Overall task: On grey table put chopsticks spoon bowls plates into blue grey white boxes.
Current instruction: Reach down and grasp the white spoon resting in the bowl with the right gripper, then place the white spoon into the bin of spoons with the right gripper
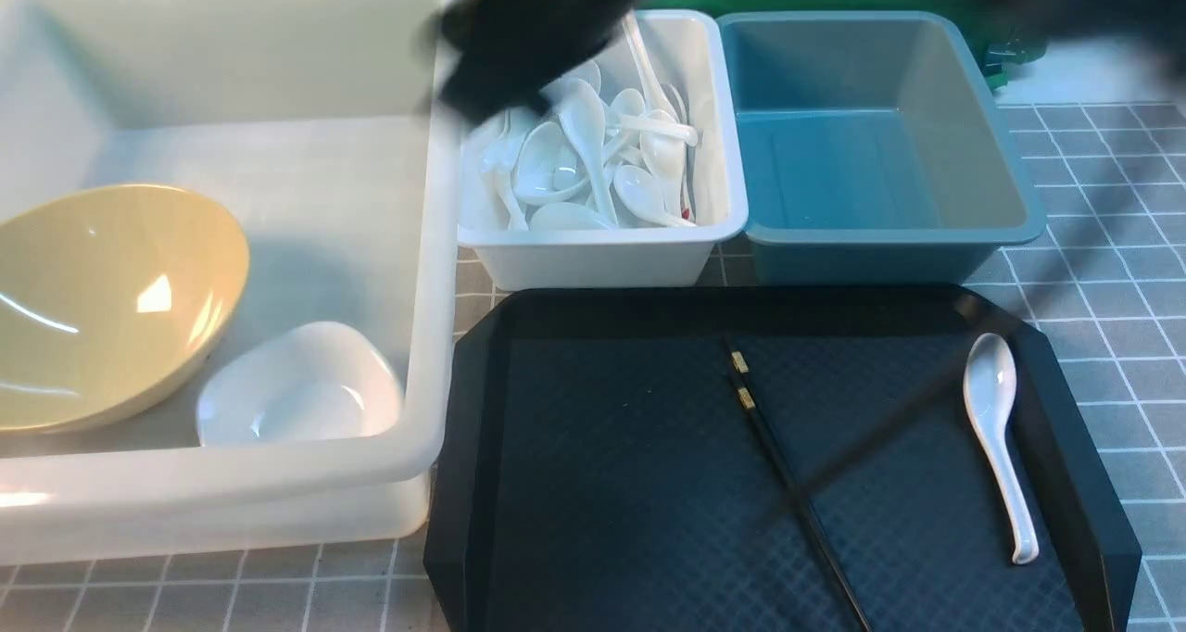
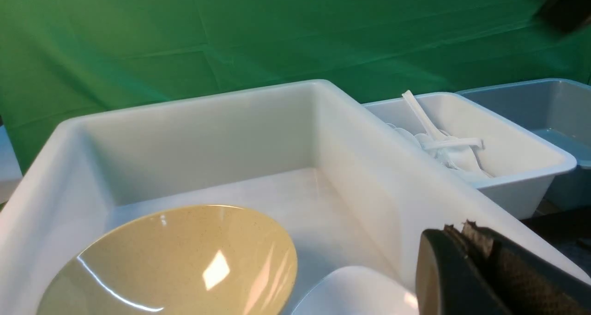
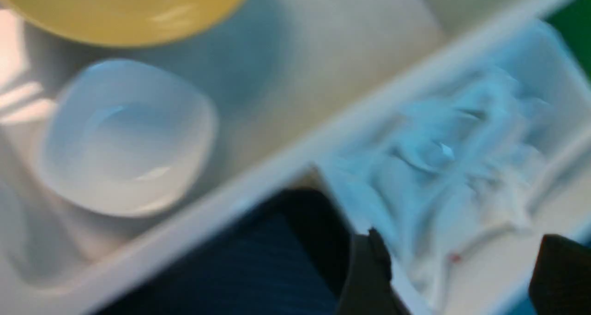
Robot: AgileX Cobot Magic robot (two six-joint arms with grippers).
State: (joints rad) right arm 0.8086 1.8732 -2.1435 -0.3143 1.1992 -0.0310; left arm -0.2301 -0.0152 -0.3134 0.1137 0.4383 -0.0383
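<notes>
While right tool (image 3: 461,245) gapes, spoon (image 1: 993,428) lies apart.

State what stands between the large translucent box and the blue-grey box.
The small white box, heaped with white spoons, stands between the large translucent box and the blue-grey box; the front view shows it.

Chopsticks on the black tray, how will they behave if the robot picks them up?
The chopsticks look thin and straight, so probably stiff and light. They lie flat, side by side on the tray, so jaws may catch only one or nudge them apart. Being long, they would likely tilt if gripped near an end.
</notes>
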